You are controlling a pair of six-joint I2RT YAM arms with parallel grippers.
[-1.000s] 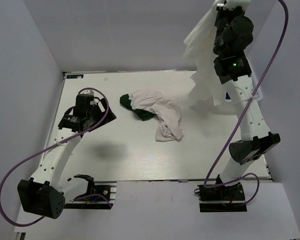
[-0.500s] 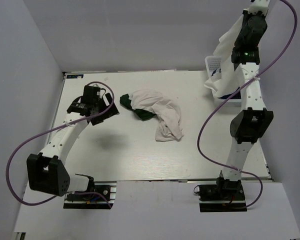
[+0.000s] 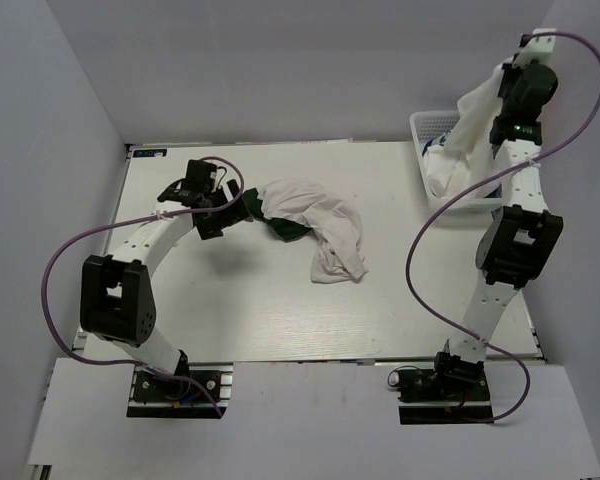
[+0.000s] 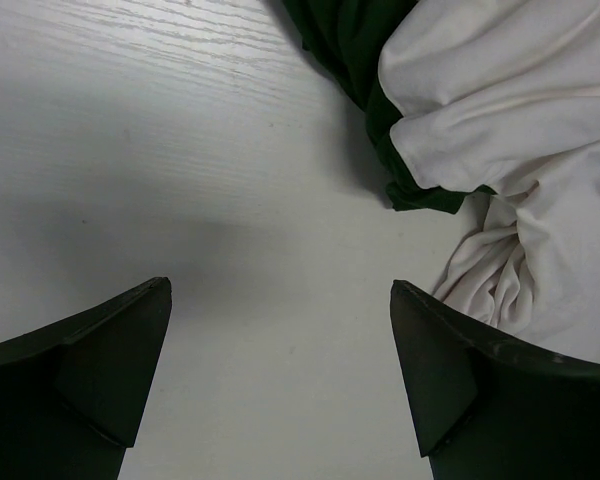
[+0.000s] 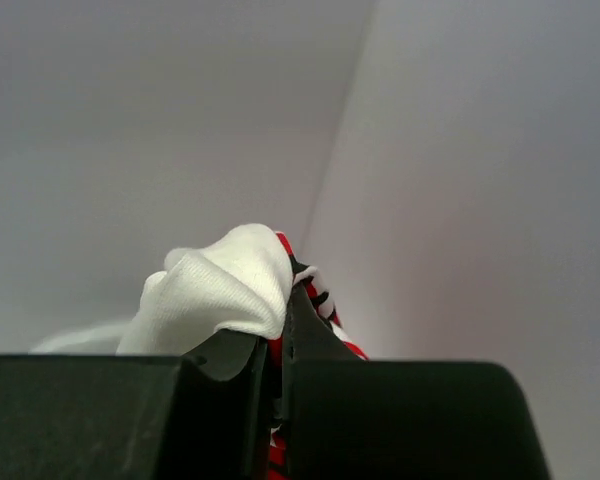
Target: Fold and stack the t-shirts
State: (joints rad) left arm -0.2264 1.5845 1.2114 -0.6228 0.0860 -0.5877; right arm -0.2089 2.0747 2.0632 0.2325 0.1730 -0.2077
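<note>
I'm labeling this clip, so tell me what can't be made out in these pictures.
- Red print on the white shirt: in the right wrist view, the shut right end effector hides all but a sliver.
- Contents of the basket: in the top view, partly covered by the hanging white shirt, and too small.
- Print on the off-white shirt: in the top and left wrist views, buried in crumpled folds.

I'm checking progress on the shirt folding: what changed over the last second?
The left end effector, open, swung right to the green sleeve of the off-white t-shirt. The right end effector, shut on the white t-shirt, carried it right and down toward the basket. The off-white t-shirt lay unmoved; neither grip changed.
</note>
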